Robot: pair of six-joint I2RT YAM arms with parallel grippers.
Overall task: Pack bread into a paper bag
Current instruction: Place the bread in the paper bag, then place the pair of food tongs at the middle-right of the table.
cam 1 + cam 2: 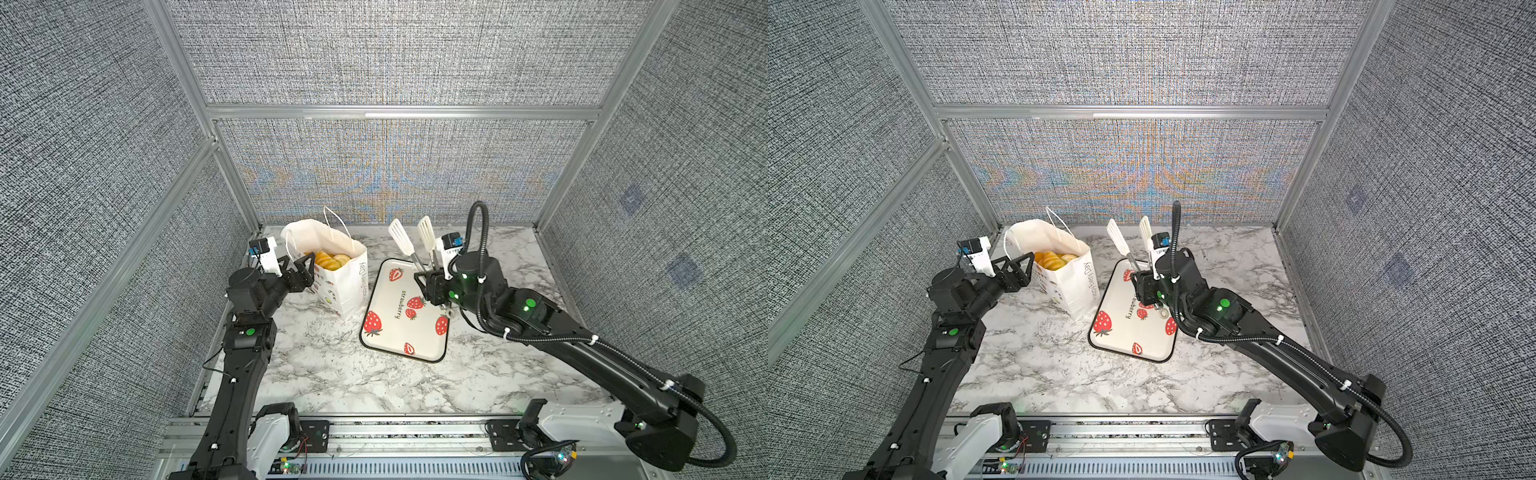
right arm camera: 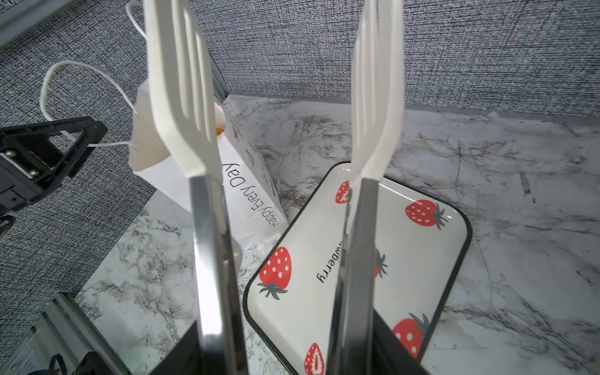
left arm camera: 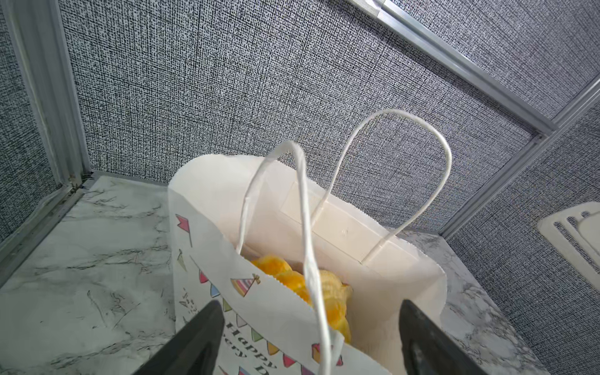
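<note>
The bread lies piled inside the paper bag, which stands upright on the marble table just beside the strawberry tray. The tray looks bare, so packing seems all but done. The left gripper has its jaws spread wide with nothing clamped. It sits at the bag's near rim, and in the left wrist view a cord handle hangs between its fingers. The right gripper is closed on the arms of white-tipped tongs, whose blades point up, apart and empty. The step in hand appears to be letting go of the bag. The left arm would do well to back away level and slowly (the loose cord could catch a finger and tip the bag), while the right arm holds the tongs clear above the tray.
</note>
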